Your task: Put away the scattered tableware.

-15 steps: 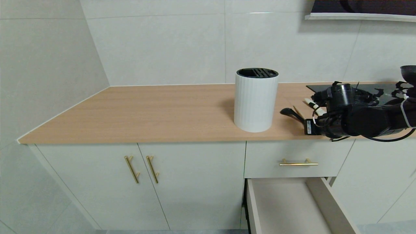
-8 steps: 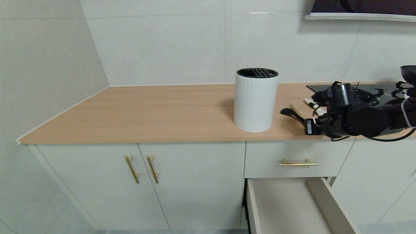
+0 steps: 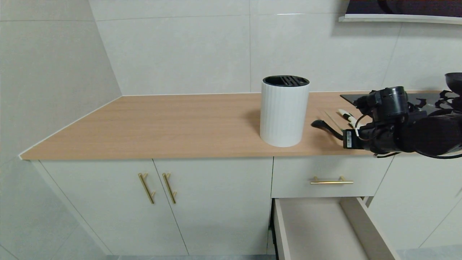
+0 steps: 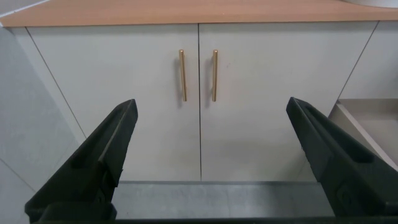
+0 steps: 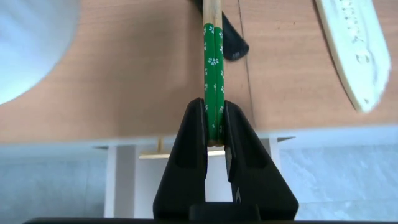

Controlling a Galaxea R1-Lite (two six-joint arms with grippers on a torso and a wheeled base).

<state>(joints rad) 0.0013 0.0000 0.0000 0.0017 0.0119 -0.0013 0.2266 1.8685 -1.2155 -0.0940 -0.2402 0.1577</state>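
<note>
Holder [image 3: 284, 112] white, upright on desk [image 3: 162, 122] | drawer [image 3: 279, 231] pulled out below | right hand [image 5: 214, 121] pinches green chopsticks [image 5: 214, 68] | left hand [image 4: 211, 109] wide

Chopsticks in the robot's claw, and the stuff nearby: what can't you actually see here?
- chopsticks: far ends cut by the right wrist view's edge.
- white utensil: one end cut off there; in the head view, the right arm covers part.
- open drawer: front cut by the head view's edge.

I see a long light-wood countertop [image 3: 173, 122] above white cabinet doors [image 3: 213, 202] with paired brass bar handles [image 3: 146, 187]; a black glass cooktop [image 3: 350, 97] lies far right.
</note>
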